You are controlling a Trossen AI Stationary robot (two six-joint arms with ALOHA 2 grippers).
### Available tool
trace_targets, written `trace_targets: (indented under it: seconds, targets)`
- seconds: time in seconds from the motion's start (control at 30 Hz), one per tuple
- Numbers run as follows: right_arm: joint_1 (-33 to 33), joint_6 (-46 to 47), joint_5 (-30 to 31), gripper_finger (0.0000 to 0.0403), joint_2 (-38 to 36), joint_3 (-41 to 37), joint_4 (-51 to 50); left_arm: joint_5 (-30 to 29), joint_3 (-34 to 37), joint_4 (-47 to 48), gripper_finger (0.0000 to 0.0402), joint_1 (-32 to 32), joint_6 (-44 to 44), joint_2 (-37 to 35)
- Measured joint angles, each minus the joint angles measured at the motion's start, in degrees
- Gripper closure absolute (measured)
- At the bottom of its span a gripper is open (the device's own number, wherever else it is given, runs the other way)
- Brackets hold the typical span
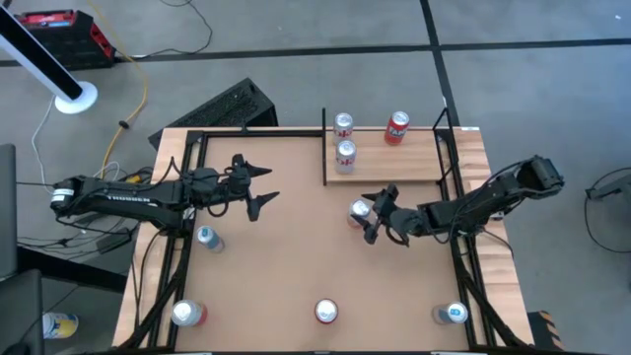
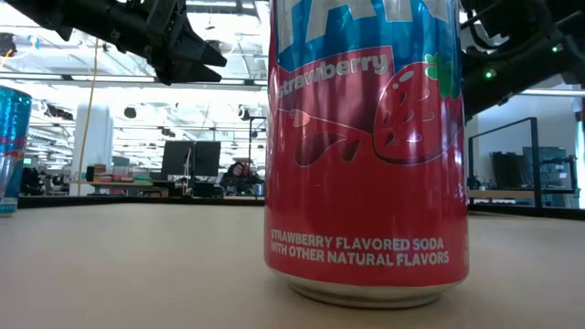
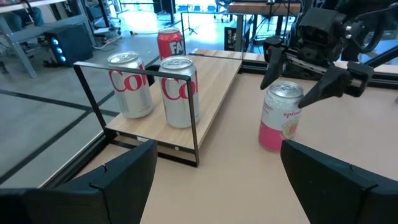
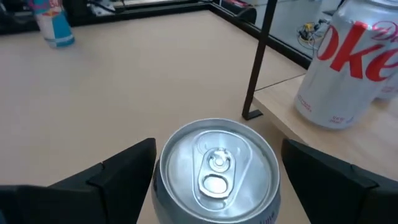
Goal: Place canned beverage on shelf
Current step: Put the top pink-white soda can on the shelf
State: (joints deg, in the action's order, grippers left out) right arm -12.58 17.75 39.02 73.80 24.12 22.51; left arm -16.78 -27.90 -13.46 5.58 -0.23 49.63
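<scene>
- The right gripper hangs with jaws spread wide on either side of a pink can, its silver top between the fingers, which are not closed on it.
- The shelf lies just beyond those jaws, holding two silver cans and a red can.
- The left gripper waits apart, jaws open and empty.

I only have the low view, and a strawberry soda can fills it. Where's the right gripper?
Observer: The right gripper is open, its fingers on either side of a pink can that stands beside the shelf.
Operator: Anything on the shelf already?
Observer: Three cans: two silver and one red.
Operator: And the left arm?
Observer: The left gripper is open, empty, above the table's left half.
</scene>
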Motion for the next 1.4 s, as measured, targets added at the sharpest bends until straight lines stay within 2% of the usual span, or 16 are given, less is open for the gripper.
trace_targets:
  seconds: [0.23, 0.53, 0.77, 0.9, 1.07, 1.2, 1.4]
  targets:
    - [-0.02, 2.49, -0.07, 0.0037, 0.52, 0.0, -0.89, -0.02, 0.0, 0.01, 0.0074, 0.0, 0.0, 0.0]
    - [0.0, 1.31, -0.06, 0.0096, -1.29, -0.08, -2.66, -0.02, 0.0, 0.01, 0.0074, -0.01, 0.0, 0.0]
    - [0.77, -6.49, -0.52, 0.0096, -11.15, -0.09, -5.91, -0.02, 0.0, 0.31, 0.0074, 0.01, 0.0, 0.0]
    - [6.13, -13.29, -8.08, 0.0096, -18.18, -0.09, -8.61, -0.02, 0.0, 0.29, 0.0074, 0.0, 0.11, 0.0]
    - [18.26, -20.25, -21.27, 0.0096, -23.46, -0.09, -12.58, -0.02, 0.0, 0.26, 0.0074, 0.0, 0.04, 0.0]
    - [29.34, -25.07, -34.55, 0.0096, -24.5, -0.09, -12.19, -0.03, 0.0, -0.2, 0.0074, -0.01, 0.13, 0.0]
    - [44.84, -26.88, -48.03, 0.0096, -22.29, -0.09, -12.23, -0.04, 0.0, -0.45, 0.0074, 0.04, 0.15, 0.0]
